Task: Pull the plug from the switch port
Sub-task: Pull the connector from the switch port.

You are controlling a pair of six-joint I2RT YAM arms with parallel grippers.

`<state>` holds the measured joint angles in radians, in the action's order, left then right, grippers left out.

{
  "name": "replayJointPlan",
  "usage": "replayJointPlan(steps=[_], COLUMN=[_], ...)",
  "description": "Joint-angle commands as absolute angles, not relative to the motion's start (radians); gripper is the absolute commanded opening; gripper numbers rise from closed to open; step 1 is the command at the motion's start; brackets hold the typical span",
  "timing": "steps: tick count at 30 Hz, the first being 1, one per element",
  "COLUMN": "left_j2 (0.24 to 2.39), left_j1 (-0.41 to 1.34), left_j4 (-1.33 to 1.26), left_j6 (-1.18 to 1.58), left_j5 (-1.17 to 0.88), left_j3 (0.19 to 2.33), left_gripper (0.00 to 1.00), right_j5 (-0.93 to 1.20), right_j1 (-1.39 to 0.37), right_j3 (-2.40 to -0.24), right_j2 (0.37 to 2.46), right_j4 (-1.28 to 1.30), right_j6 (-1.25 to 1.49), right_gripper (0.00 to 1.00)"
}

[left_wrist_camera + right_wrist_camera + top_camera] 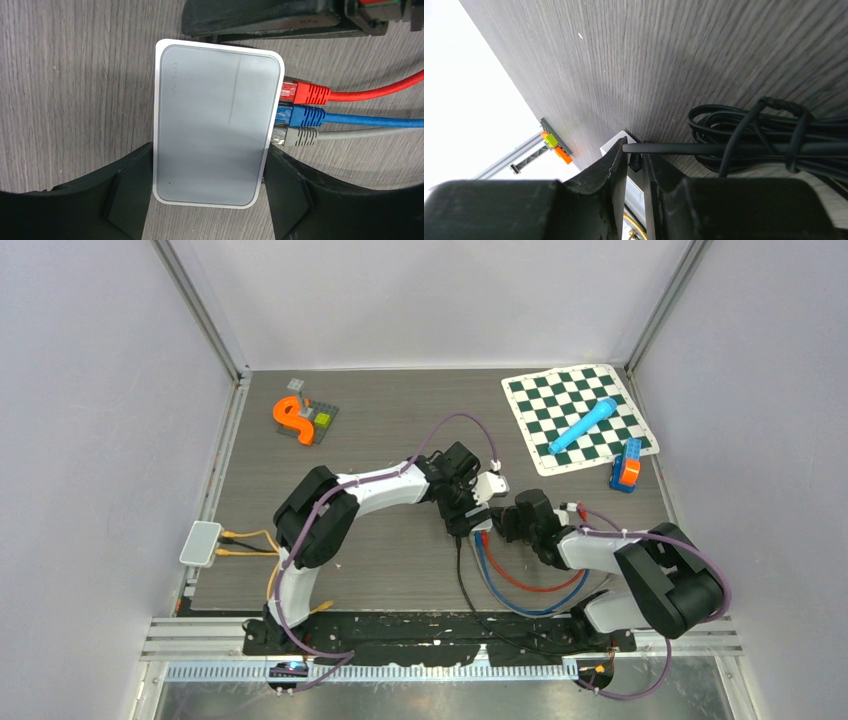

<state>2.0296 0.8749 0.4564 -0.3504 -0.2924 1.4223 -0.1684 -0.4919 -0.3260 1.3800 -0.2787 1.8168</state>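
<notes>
A grey switch (pixel 215 125) lies flat on the table with a red plug (pixel 306 93), a blue plug (pixel 307 115) and a grey plug (pixel 300 136) in its ports on one side. My left gripper (pixel 207 192) is shut on the switch, with one pad on each long side. In the top view the left gripper (pixel 468 508) is at mid-table. My right gripper (pixel 503 522) lies low beside the switch, next to the plugs. Its fingers (pixel 621 175) are almost together. A black cable (pixel 734 148) crosses just past their tips. I cannot tell if anything is gripped.
Red and blue cables (pixel 520 585) loop toward the near edge, and a coil of black cable (pixel 749 125) lies on the table. A second white box (pixel 200 542) with yellow cables sits at the left edge. A toy block set (pixel 303 418) and a chessboard mat (pixel 580 418) lie at the back.
</notes>
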Motion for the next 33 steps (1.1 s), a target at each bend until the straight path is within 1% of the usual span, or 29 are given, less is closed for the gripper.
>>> replayJointPlan(steps=[1,2,4,5,7,11,14,17,20,21,24,27,28,30,33], left_j2=[1.971,1.971,1.974,1.973,1.972,1.97,1.974,1.978,1.978,1.979,1.982,1.981,1.98,1.981,1.981], left_j1=[0.898,0.899,0.903,0.903,0.904,0.904,0.904,0.904,0.904,0.904,0.903,0.904,0.904,0.904,0.904], left_j4=[0.458,0.46,0.467,0.468,0.467,0.465,0.468,0.47,0.468,0.467,0.471,0.472,0.471,0.472,0.478], left_j6=[-0.363,-0.363,-0.366,-0.367,-0.366,-0.363,-0.364,-0.363,-0.364,-0.362,-0.362,-0.362,-0.362,-0.362,-0.366], left_j5=[-0.371,-0.371,-0.372,-0.371,-0.371,-0.363,-0.356,-0.352,-0.353,-0.354,-0.354,-0.354,-0.351,-0.348,-0.341], left_j3=[1.418,1.418,1.42,1.419,1.416,1.41,1.406,1.395,1.384,1.381,1.38,1.375,1.374,1.373,1.374], left_gripper=[0.63,0.63,0.63,0.63,0.63,0.63,0.63,0.62,0.62,0.62,0.61,0.61,0.61,0.61,0.61], right_j5=[-0.18,-0.183,-0.202,-0.211,-0.248,-0.304,-0.321,-0.304,-0.3,-0.318,-0.374,-0.393,-0.387,-0.342,-0.282], right_j1=[-0.497,-0.497,-0.497,-0.497,-0.497,-0.497,-0.497,-0.497,-0.497,-0.497,-0.497,-0.497,-0.496,-0.493,-0.494], right_j3=[-0.313,-0.312,-0.311,-0.311,-0.313,-0.307,-0.282,-0.24,-0.162,-0.155,-0.171,-0.223,-0.227,-0.214,-0.192], right_j2=[1.422,1.417,1.397,1.389,1.361,1.306,1.271,1.222,1.169,1.139,1.078,1.036,1.034,1.043,1.068], right_j4=[-0.226,-0.224,-0.204,-0.196,-0.174,-0.157,-0.195,-0.23,-0.38,-0.392,-0.332,-0.116,-0.095,-0.102,-0.186], right_j6=[1.814,1.808,1.792,1.786,1.761,1.713,1.677,1.731,1.747,1.722,1.654,1.677,1.692,1.718,1.726], right_gripper=[0.22,0.2,0.13,0.07,0.05,0.05,0.05,0.05,0.05,0.05,0.05,0.05,0.05,0.05,0.05])
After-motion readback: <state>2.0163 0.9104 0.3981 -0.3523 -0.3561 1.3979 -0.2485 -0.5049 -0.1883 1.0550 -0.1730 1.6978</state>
